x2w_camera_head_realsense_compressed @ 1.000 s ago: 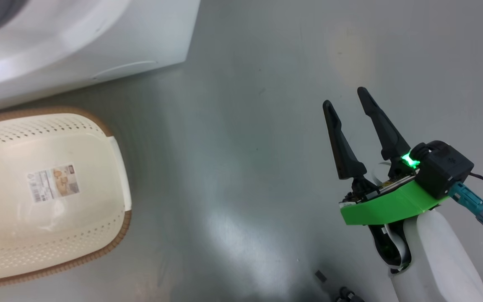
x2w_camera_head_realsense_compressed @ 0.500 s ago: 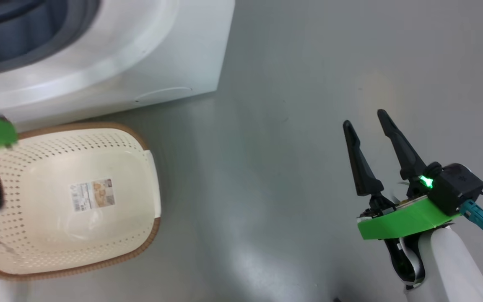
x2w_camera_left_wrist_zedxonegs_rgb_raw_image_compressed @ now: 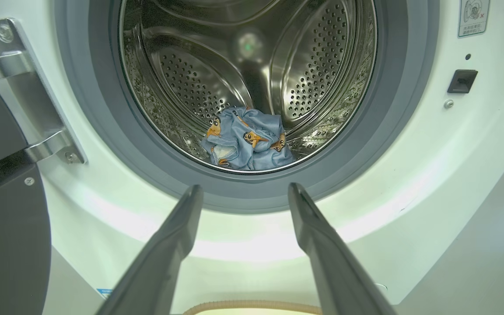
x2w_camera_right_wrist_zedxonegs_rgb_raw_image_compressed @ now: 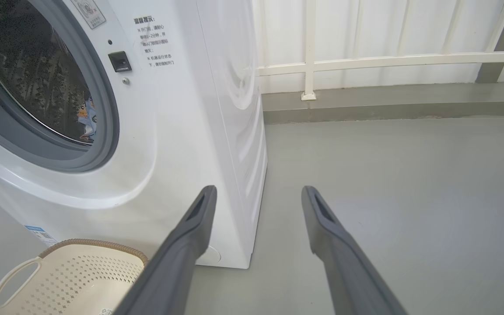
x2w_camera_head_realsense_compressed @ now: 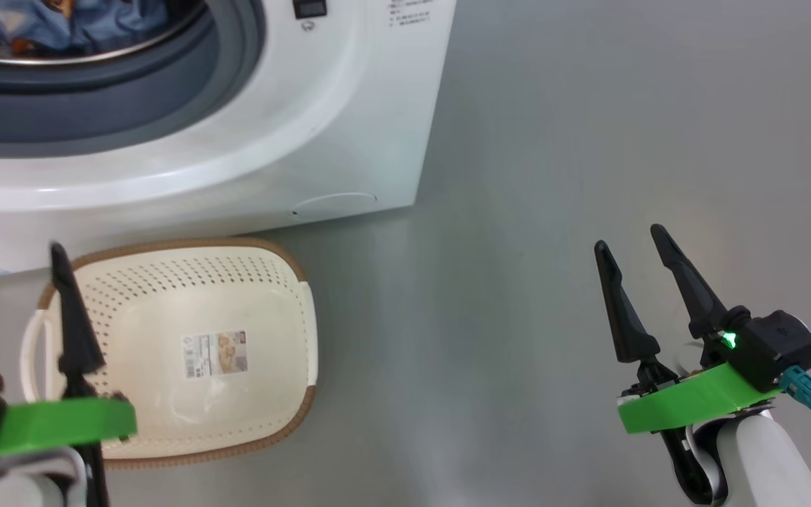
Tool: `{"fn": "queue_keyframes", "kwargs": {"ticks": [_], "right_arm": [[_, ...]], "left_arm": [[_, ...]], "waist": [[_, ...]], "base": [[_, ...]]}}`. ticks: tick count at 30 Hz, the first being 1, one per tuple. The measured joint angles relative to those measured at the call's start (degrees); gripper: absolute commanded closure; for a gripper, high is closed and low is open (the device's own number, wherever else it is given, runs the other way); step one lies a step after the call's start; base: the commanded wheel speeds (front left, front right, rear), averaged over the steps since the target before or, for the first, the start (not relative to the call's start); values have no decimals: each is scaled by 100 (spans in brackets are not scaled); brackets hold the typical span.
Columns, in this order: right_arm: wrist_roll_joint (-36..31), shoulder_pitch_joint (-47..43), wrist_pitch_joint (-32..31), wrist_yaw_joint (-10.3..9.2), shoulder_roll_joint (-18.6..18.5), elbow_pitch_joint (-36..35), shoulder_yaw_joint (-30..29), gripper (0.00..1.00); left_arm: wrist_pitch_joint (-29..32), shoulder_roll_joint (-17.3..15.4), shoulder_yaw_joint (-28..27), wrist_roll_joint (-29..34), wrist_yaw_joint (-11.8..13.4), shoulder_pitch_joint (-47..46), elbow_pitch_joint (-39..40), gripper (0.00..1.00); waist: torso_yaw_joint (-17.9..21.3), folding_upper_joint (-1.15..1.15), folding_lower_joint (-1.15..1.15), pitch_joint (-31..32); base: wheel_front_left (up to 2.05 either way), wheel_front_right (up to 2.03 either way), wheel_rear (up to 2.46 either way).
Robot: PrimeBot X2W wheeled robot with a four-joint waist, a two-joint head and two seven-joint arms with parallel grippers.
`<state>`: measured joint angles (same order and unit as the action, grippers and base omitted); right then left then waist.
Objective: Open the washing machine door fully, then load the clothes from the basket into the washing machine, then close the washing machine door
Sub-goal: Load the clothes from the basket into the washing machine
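Note:
The washing machine [x2w_camera_head_realsense_compressed: 349, 127] stands at the top left with its opening uncovered. Light blue clothes [x2w_camera_left_wrist_zedxonegs_rgb_raw_image_compressed: 247, 140] with orange figures lie at the bottom of the steel drum and also peek out in the head view [x2w_camera_head_realsense_compressed: 60, 21]. The washing machine door [x2w_camera_left_wrist_zedxonegs_rgb_raw_image_compressed: 7, 227] is swung open at the left edge, hanging on its metal hinge [x2w_camera_left_wrist_zedxonegs_rgb_raw_image_compressed: 29, 100]. On the floor before the machine, the cream basket [x2w_camera_head_realsense_compressed: 166, 296] holds nothing but its label. My left gripper [x2w_camera_head_realsense_compressed: 20, 257] hangs open over the basket's left end, pointing at the drum [x2w_camera_left_wrist_zedxonegs_rgb_raw_image_compressed: 244, 187]. My right gripper [x2w_camera_head_realsense_compressed: 629, 238] is open above bare floor, well right of the machine [x2w_camera_right_wrist_zedxonegs_rgb_raw_image_compressed: 259, 189].
Grey floor [x2w_camera_head_realsense_compressed: 553, 141] stretches to the right of the machine. In the right wrist view, a white wall with a rail [x2w_camera_right_wrist_zedxonegs_rgb_raw_image_compressed: 387, 61] and a low kerb closes the far side. The door latch slot [x2w_camera_left_wrist_zedxonegs_rgb_raw_image_compressed: 462, 81] sits right of the opening.
The head view has swung up and left, bringing in more of the machine and the drum opening. My left gripper has come into that view at the lower left. Both grippers stay open.

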<state>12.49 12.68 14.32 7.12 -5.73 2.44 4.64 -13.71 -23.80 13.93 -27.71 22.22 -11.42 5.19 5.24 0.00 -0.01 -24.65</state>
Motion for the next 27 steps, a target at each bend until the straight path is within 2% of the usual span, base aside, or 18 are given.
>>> {"fn": "queue_keyframes", "kwargs": {"ticks": [4, 13, 27], "right_arm": [[-11, -136, 0, 0, -19, 27, -27, 0], [-164, -721, 0, 0, -18, 130, -171, 0], [-243, -1404, -144, 0, 43, 35, -196, 0]], "left_arm": [[-8, 109, 85, 20, 75, 442, 116, 0], [-58, 314, 333, 118, 67, 1167, 160, 0], [-76, 639, 391, 197, -455, 1748, -23, 0]], "waist": [[-95, 0, 0, 232], [-267, 0, 0, 833], [-424, 0, 0, 1719]], "base": [[0, 0, 0], [0, 0, 0], [0, 0, 0]]}}
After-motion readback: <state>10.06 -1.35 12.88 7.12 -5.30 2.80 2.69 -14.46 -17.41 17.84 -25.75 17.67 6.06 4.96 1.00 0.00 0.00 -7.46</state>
